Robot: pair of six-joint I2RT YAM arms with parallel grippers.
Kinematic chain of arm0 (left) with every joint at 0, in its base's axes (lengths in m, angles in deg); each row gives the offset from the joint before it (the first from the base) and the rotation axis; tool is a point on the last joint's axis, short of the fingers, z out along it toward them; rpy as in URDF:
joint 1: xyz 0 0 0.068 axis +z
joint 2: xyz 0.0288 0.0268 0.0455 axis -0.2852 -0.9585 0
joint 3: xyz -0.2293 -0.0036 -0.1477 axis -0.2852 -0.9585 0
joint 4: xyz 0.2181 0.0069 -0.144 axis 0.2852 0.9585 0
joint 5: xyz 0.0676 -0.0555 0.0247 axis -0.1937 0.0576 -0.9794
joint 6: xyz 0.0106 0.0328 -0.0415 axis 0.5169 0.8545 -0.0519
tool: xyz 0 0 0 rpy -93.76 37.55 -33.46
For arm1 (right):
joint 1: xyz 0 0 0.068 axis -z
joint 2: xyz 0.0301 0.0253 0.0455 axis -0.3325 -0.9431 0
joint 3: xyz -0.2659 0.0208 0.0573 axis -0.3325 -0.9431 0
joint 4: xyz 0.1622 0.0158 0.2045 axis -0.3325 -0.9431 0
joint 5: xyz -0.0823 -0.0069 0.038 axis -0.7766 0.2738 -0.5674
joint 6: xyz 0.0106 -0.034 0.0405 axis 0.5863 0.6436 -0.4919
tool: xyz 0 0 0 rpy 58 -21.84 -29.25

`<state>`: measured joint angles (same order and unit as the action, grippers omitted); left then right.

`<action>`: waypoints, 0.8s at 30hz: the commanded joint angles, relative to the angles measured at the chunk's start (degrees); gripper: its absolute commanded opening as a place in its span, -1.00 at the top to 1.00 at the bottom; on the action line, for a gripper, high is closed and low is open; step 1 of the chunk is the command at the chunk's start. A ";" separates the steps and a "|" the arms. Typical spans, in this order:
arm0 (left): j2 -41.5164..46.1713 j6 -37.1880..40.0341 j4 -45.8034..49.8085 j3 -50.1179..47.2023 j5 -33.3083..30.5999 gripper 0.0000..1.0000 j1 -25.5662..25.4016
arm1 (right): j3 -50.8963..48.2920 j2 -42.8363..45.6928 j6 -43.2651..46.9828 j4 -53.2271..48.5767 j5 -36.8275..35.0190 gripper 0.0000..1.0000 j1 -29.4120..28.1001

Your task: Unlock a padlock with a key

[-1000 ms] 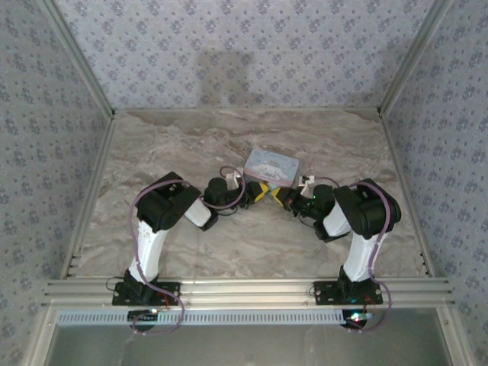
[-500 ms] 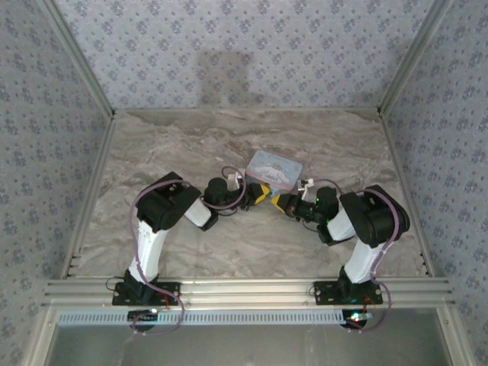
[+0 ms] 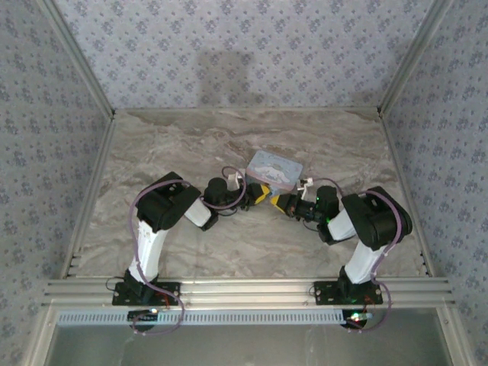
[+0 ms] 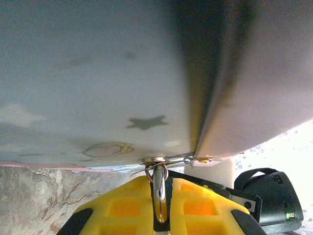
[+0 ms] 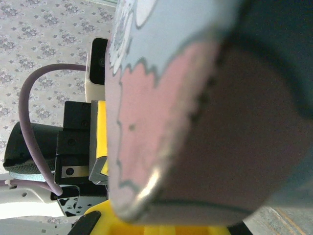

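The light-blue tin (image 3: 274, 168) lies mid-table, and both grippers meet at its near edge. My left gripper (image 3: 263, 194) is shut, its yellow fingers (image 4: 122, 205) pinching a slim shiny metal piece (image 4: 160, 196). The ringed top of that piece hooks into the tin's clasp (image 4: 157, 160) on its near side. Whether the piece belongs to the padlock or the key I cannot tell. My right gripper (image 3: 279, 202) sits close against the tin (image 5: 161, 122). Its yellow fingers (image 5: 100, 223) show at the bottom, their tips hidden by the tin.
The marble table (image 3: 191, 145) is walled with patterned panels at the back and both sides. An aluminium rail (image 3: 244, 290) runs along the near edge by the arm bases. The left arm's black wrist (image 5: 73, 147) stands just beyond the tin in the right wrist view.
The right arm has swung its elbow out to the right and its gripper has shifted slightly. The tin has turned a little with it. The left arm has held still.
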<state>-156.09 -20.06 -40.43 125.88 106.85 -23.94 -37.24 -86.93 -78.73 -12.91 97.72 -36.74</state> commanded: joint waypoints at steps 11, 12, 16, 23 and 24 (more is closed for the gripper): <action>-0.01 -0.48 -3.30 1.20 1.82 1.00 -0.18 | 2.23 -0.65 1.96 -1.20 -0.36 1.00 0.46; -0.02 -0.48 -3.29 1.26 1.91 1.00 -0.25 | 2.44 -0.78 1.96 -1.24 -0.43 1.00 0.57; -0.06 -0.39 -3.23 1.30 2.33 1.00 -0.48 | 3.48 -0.87 2.24 -1.90 -0.39 1.00 0.61; -0.16 -0.35 -3.24 1.55 3.27 1.00 -0.79 | 5.09 -1.51 1.90 -1.92 0.27 1.00 0.68; -0.11 -0.30 -3.23 1.63 3.36 1.00 -0.87 | 5.19 -1.81 1.45 -1.45 0.16 1.00 0.88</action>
<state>-156.09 -20.41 -40.43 126.08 106.13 -23.66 -34.31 -87.67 -77.88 -15.78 98.24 -36.39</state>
